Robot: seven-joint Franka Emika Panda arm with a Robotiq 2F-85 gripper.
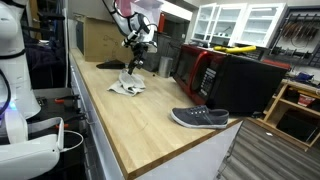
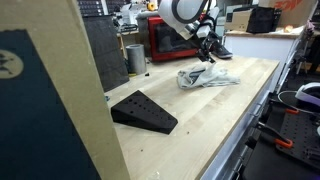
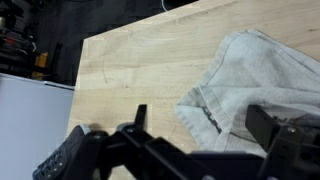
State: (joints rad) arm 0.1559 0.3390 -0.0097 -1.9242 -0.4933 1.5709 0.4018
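Exterior view, cloth: the crumpled pale cloth (image 1: 127,86) is lying on the wooden benchtop (image 1: 150,125), towards the far end. It is lying bunched rather than spread flat, so its folds are standing up as ridges, which would probably give fingers something to pinch.
Exterior view, gripper: the gripper (image 1: 135,64) is hanging right over the cloth and pointing down at it. Whether it is touching the fabric is too small to tell here.
Exterior view, surroundings: a grey shoe (image 1: 200,118) is sitting near the front edge, well apart from the cloth. A red microwave (image 1: 198,68) is standing along the back.

Exterior view, cloth: the cloth (image 2: 207,77) is showing as a loose heap in the middle of the bench width.
Exterior view, gripper: the gripper (image 2: 208,55) is hovering just above the heap's top fold, with the arm coming in from behind it.
Exterior view, surroundings: a black wedge (image 2: 143,112) is resting well apart from the cloth, nearer the camera. A metal cup (image 2: 135,57) is standing beside the microwave.

Wrist view, cloth: the cloth (image 3: 250,80) is covering the right part of the picture, and its hemmed edge is running down between the fingers.
Wrist view, fingers: the fingers (image 3: 285,140) are standing spread as wide as they go, straddling that hem.
Wrist view, hold: the gripper (image 3: 170,140) is gripping nothing, and bare wood is showing to its left.
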